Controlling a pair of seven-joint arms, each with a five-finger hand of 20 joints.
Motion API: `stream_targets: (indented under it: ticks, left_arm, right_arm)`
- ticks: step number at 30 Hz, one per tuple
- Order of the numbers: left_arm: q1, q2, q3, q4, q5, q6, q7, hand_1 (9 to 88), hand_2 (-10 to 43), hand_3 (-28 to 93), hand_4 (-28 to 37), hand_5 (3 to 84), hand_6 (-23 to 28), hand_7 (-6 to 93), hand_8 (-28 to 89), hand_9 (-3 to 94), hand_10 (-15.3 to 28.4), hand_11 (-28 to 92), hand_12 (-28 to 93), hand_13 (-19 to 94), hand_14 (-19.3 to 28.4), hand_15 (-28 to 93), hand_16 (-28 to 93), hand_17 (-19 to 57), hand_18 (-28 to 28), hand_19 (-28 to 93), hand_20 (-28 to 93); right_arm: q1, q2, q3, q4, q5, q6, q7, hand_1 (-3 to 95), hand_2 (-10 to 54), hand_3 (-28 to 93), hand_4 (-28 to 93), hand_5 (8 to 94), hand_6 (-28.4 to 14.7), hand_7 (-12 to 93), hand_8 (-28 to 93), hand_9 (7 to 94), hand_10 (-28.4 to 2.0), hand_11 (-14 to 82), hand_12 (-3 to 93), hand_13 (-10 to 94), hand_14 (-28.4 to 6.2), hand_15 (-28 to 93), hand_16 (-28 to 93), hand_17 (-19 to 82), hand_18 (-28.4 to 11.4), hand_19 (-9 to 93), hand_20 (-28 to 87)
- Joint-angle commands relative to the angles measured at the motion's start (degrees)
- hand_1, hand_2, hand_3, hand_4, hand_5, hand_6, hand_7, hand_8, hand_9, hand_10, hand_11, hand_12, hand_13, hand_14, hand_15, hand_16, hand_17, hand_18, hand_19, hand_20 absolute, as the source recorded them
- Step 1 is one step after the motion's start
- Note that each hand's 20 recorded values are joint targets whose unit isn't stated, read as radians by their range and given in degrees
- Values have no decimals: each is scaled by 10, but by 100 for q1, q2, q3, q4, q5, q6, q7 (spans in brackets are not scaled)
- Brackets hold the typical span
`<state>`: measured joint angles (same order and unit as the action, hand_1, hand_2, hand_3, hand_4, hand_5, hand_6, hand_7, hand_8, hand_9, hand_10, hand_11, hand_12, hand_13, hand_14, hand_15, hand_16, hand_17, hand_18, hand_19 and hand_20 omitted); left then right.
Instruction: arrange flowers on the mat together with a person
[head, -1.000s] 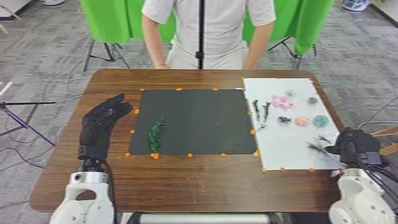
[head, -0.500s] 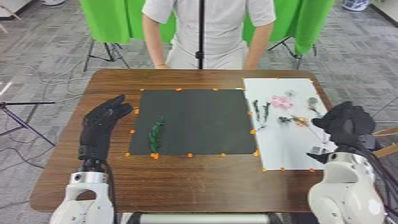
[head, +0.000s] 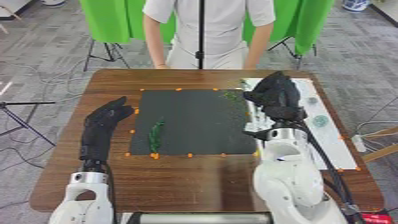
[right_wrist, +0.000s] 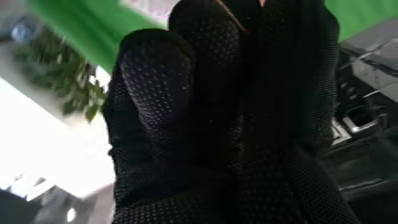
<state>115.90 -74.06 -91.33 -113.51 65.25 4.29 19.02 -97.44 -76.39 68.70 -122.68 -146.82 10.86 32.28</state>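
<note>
Head view, seen across the room: the right hand, in a black fabric glove (head: 277, 95), is over the white rectangular sheet (head: 338, 147), near its edge beside the dark grey square mat (head: 200, 125). A fine-leaved, feathery green sprig (head: 233, 96) reaches from beside this hand over the mat's far right corner. The hand appears to be grasping the sprig, although the glove hides the point of contact. A slender dark-green leafy stem (head: 155, 137) lies toward the mat's left side. The left hand, also black-gloved (head: 102, 120), hovers above the left of the brown wooden table (head: 204, 187), relaxed and apparently holding nothing.

Step in hand, as judged: carrying the sprig to the mat. For good placement, the hand should move further inward until the whole spray, stem included, lies within the orange edge tabs (head: 189, 155). The sprig is best turned to its final angle while aloft, since loose foliage would probably drag or bunch if swivelled on the surface. Lowering should be slow and nearly level, the stem touching down before the grip is eased. The fingers and thumb should then part just enough to free it and rise straight up, lest the glove's fabric snag the fine leaves. The wrist should clear the pale green round flower (head: 321, 121) on the sheet, and some space should be left beside the leafy stem.
</note>
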Motion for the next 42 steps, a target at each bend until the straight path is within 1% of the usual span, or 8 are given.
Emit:
stream_targets:
  ticks: [1, 9, 14, 15, 24, 31, 37, 42]
  left_arm:
    - [41, 40, 17, 56, -13, -31, -67, 295, -61, 659, -168, 507, 45, 145, -56, 507, 145, 197, 149, 428, 189, 186, 18, 111, 135, 118, 235]
    - [47, 69, 39, 50, -11, -27, -88, 294, -61, 660, -169, 507, 44, 144, -55, 509, 145, 194, 149, 428, 189, 183, 17, 110, 135, 119, 234]
    - [41, 81, 58, 52, -8, -34, -85, 291, -63, 663, -164, 504, 44, 142, -56, 503, 142, 191, 147, 422, 187, 178, 17, 110, 134, 118, 234]
    - [8, 95, 73, 70, -3, -50, -104, 290, -63, 665, -163, 504, 44, 142, -56, 502, 142, 191, 147, 420, 186, 178, 16, 110, 134, 118, 234]
    - [-29, 108, 102, 90, -7, -97, -117, 292, -61, 659, -166, 502, 46, 143, -57, 504, 147, 194, 146, 427, 192, 183, 19, 109, 134, 117, 234]
    - [-32, 110, 106, 93, -4, -109, -131, 285, -68, 669, -158, 500, 39, 141, -57, 496, 141, 189, 144, 412, 186, 171, 15, 107, 134, 116, 233]
    - [-93, 101, 149, 124, 15, -182, -152, 278, -77, 686, -163, 495, 34, 146, -63, 485, 136, 193, 135, 404, 177, 166, 14, 107, 129, 103, 232]
    - [-113, 87, 137, 130, 28, -220, -176, 277, -78, 687, -165, 496, 33, 148, -65, 484, 136, 195, 133, 402, 176, 164, 14, 107, 128, 100, 235]
  right_arm:
    - [151, -210, -610, 286, 312, -315, -214, 874, -95, -283, 355, 890, 23, 208, 144, 937, -91, 215, 322, 825, -87, 499, 393, 321, -177, 560, 469]
    - [447, -249, -1170, 694, 529, -660, -284, 874, -95, -283, 358, 889, 24, 211, 147, 937, -93, 230, 327, 820, -91, 531, 391, 319, -179, 567, 467]
    - [690, -300, -1451, 1060, 589, -775, -256, 873, -95, -283, 367, 892, 18, 215, 146, 929, -104, 305, 336, 791, -101, 613, 420, 314, -181, 574, 468]
    - [718, -310, -1486, 1115, 614, -791, -223, 872, -95, -283, 369, 892, 18, 216, 146, 926, -104, 315, 334, 787, -103, 625, 424, 313, -181, 575, 468]
    - [898, -410, -1698, 1558, 695, -743, -124, 864, -95, -283, 389, 890, 16, 225, 144, 912, -109, 379, 288, 769, -111, 668, 424, 304, -186, 582, 469]
    - [920, -462, -1700, 1745, 803, -628, -78, 862, -95, -283, 393, 889, 15, 229, 142, 910, -109, 390, 277, 765, -113, 683, 424, 303, -188, 585, 469]
    - [976, -495, -1722, 1913, 825, -558, -59, 856, -95, -283, 394, 890, 12, 231, 141, 912, -109, 395, 273, 767, -112, 688, 419, 304, -189, 588, 469]
    - [984, -516, -1712, 1987, 876, -566, -56, 848, -95, -283, 393, 884, 12, 228, 137, 911, -108, 395, 270, 765, -112, 689, 416, 302, -190, 591, 469]
